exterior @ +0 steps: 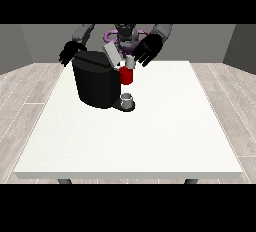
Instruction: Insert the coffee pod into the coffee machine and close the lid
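The black coffee machine (pixel 95 83) stands on the white table (pixel 150 136), left of centre. Its grey lid (pixel 112 54) is tilted up and open. A small grey coffee pod (pixel 130 62) is slightly tilted at the top of the machine's red pod holder (pixel 126 76). The hand at the view's right (pixel 148 49) is just right of and above the pod; I cannot tell whether its fingers touch it. The hand at the view's left (pixel 71 53) hangs behind the machine's back left corner, fingers relaxed and holding nothing.
A small grey cup (pixel 127 98) stands on the machine's drip base below the red holder. The robot's torso (pixel 125 33) is right behind the machine. The table reaches wide to the front and right.
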Motion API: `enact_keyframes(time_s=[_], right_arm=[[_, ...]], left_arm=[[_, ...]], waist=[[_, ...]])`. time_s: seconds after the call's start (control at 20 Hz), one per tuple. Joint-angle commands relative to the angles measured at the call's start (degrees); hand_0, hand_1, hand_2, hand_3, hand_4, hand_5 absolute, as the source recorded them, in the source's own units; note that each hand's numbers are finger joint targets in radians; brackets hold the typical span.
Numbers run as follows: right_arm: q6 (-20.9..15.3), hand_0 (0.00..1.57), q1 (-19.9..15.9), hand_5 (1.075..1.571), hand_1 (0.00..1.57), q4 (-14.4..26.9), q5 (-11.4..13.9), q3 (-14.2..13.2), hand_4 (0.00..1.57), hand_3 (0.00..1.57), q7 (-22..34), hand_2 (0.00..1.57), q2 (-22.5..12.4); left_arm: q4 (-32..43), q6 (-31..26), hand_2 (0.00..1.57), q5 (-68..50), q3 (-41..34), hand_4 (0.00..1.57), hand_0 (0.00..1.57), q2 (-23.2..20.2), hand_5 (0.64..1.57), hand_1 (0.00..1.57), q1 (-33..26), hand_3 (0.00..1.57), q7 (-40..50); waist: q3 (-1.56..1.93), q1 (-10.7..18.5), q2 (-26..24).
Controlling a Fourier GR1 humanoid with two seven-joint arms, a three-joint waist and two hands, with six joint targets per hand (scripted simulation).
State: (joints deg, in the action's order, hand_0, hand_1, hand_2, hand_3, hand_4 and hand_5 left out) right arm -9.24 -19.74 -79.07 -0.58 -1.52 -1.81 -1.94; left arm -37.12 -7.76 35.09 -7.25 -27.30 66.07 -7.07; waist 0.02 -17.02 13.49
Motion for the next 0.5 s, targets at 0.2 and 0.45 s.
enact_keyframes(time_s=[0.2, 0.45], right_arm=[[0.18, 0.0, 2.4, 1.571, 0.0, -0.21, -0.06, 0.02, 0.52, 0.0, -1.55, 0.0, 0.23], [-0.17, 0.0, 0.61, 1.571, 0.0, 0.61, -0.32, -0.32, 0.5, 0.0, -2.98, 0.0, 0.85]], left_arm=[[1.27, -1.18, 1.34, 0.39, -0.23, 0.5, 1.33, 0.36, 1.571, 1.33, 0.35, 1.23, 1.18], [1.05, -0.5, 1.29, 1.64, 0.77, 0.51, 1.25, 1.81, 1.571, 1.25, 2.38, 1.21, 1.92]], waist=[[-0.01, 0.19, -0.57], [0.0, -0.17, 1.49]])
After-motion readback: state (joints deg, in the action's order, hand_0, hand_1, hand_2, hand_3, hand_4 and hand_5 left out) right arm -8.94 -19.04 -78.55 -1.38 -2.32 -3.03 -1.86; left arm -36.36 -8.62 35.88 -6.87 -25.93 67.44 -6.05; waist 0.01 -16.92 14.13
